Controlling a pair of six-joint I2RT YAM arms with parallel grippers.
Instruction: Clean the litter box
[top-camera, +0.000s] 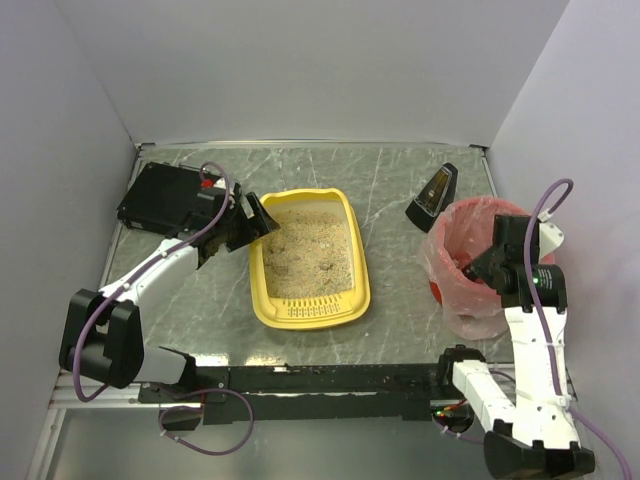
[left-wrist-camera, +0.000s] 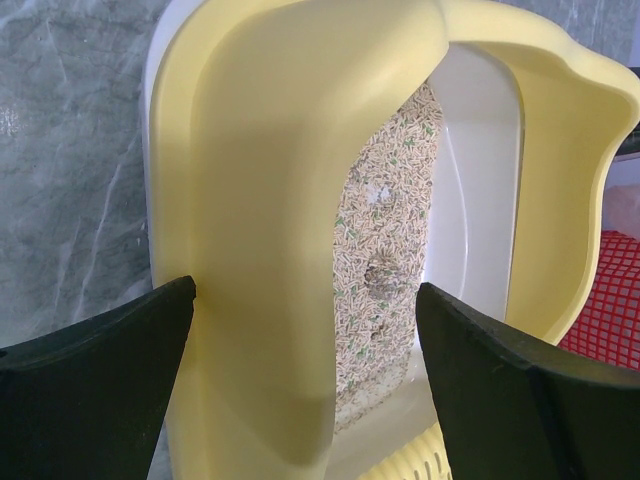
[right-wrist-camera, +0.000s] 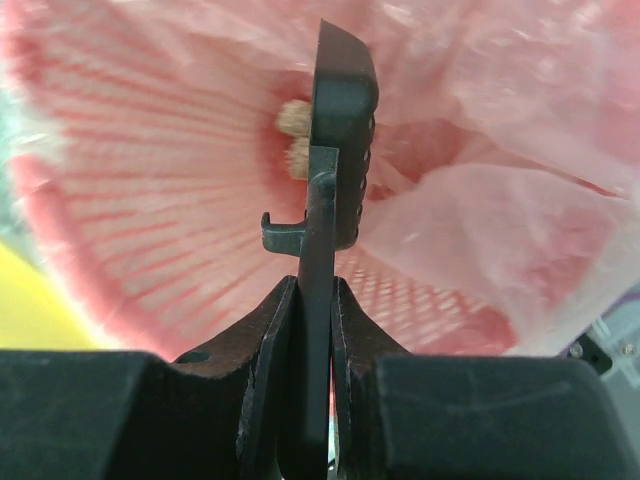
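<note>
While the litter box (top-camera: 262, 300) sits mid-table, its long axis runs near to far, with the slotted end toward my bases. Left gripper (top-camera: 248, 222): fingers spread, straddling the box's far-left rim. Right gripper (right-wrist-camera: 313, 290): pinched tight on a black scoop (right-wrist-camera: 340, 100), held over the pink bin (top-camera: 448, 262).

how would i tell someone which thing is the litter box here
On the grey table, look midway between the flat black box at left and the pink bin at right. The litter box is the only yellow thing: a rounded tray of beige litter, slotted at its near end.
</note>
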